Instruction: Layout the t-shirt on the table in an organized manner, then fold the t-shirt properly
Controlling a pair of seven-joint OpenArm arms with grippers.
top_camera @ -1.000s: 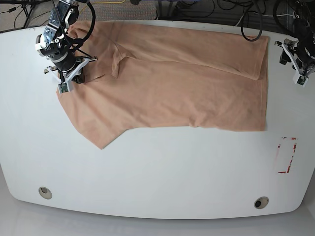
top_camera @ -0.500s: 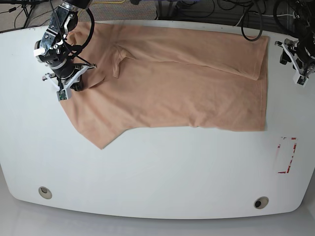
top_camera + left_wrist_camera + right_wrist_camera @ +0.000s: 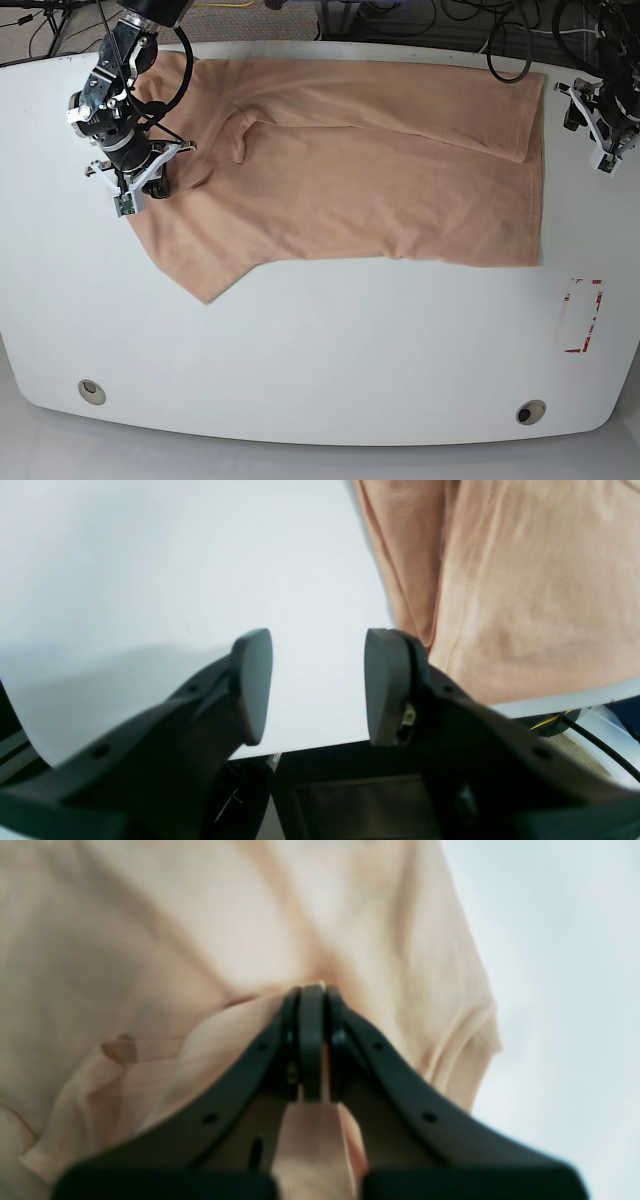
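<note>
At desk's far corner we note right end effector point(image 3: 140, 186), clamped on t-shirt point(image 3: 350, 180), shifted slightly toward the front edge; left end effector point(image 3: 317, 685) gapes empty.

The t-shirt point(image 3: 350, 170) lies spread across the desk's point(image 3: 300, 350) far half; two grommet holes point(image 3: 92, 391) sit near its front edge.

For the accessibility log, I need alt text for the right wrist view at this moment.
The right gripper, seen from just behind its dark fingers, is shut on a pinched fold of the peach t-shirt, which fills most of the blurry frame. A strip of the white table shows along the right side.
</note>
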